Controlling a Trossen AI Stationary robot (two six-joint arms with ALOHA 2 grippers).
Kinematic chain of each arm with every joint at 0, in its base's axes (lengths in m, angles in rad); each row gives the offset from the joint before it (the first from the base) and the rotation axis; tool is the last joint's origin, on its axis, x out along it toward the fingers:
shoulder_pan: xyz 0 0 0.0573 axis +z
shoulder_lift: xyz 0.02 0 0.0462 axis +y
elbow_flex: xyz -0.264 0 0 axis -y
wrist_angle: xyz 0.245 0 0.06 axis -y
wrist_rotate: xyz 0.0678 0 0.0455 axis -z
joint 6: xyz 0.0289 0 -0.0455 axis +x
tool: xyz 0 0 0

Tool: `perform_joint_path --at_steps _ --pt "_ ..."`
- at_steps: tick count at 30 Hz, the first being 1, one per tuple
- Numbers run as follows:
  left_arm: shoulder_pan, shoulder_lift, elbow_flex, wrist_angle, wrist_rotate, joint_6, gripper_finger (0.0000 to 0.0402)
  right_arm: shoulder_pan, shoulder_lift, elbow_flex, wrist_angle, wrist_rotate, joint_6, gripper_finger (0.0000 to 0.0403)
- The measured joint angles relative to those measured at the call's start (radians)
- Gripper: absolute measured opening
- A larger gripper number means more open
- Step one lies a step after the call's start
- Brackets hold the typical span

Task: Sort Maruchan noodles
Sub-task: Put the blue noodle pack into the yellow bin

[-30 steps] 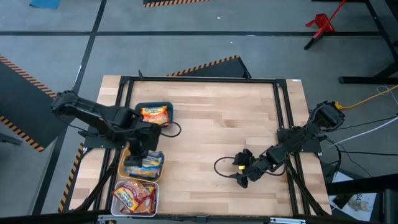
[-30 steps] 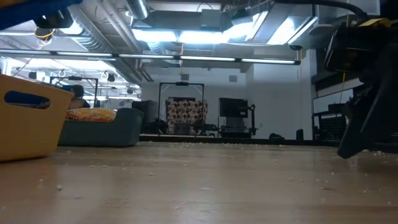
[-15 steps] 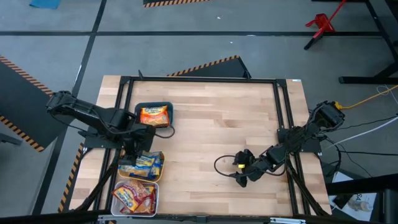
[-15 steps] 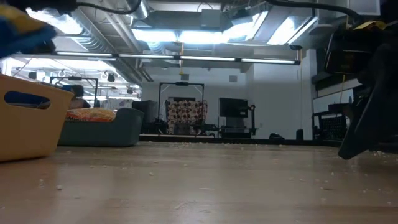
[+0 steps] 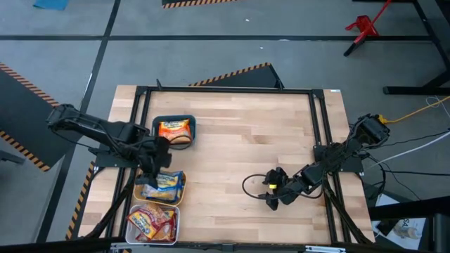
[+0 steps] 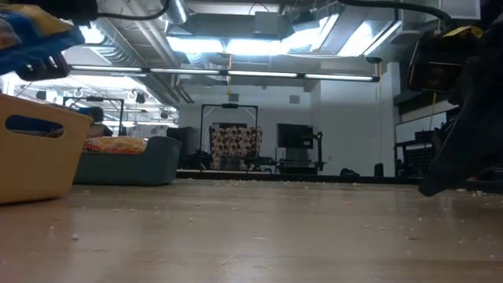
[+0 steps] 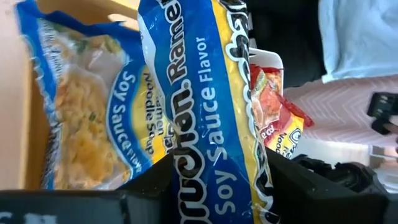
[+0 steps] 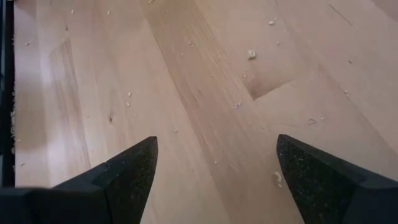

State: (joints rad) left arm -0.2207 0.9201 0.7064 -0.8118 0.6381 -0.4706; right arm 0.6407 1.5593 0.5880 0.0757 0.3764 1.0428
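Since a second ago your left gripper [image 7: 205, 186] has drifted outward over the yellow tray [image 5: 138, 191], fingers clamping a blue packet [image 7: 205, 93]; lower before releasing. Right gripper [image 8: 214, 168] rests open on the table [image 5: 246, 140].

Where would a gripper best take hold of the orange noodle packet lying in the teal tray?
Probably from straight above, pinching a short crimped end of the orange packet: it lies flat, face up, nearly filling the teal tray, whose walls block a sideways approach.

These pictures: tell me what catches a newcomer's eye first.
The left pincer holds a blue soy-sauce packet over the yellow tray, where another blue packet lies. The right pincer rests open, low over bare wood at the table's right.
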Motion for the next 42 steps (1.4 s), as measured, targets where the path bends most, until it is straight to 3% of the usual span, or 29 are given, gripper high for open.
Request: perform_joint_path --at_steps 12,17,20,30,42 --pt "0.000 0.010 -0.095 0.078 0.010 0.009 0.0156 0.000 0.000 0.000 -0.007 0.016 -0.002 0.0317" --pt "0.000 0.010 -0.096 0.080 -0.129 0.012 0.0156 0.000 0.000 0.000 -0.007 0.025 -0.002 0.0317" --pt "0.000 0.010 -0.096 0.083 -0.162 0.011 0.0156 0.000 0.000 0.000 -0.007 0.025 -0.002 0.0317" --pt "0.000 0.010 -0.096 0.122 -0.159 -0.061 0.0156 0.000 0.000 0.000 -0.034 0.025 -0.004 0.0317" --pt "-0.002 0.010 -0.095 0.169 -0.076 -0.096 0.0170 0.000 0.000 0.000 -0.033 0.024 -0.004 0.0317"
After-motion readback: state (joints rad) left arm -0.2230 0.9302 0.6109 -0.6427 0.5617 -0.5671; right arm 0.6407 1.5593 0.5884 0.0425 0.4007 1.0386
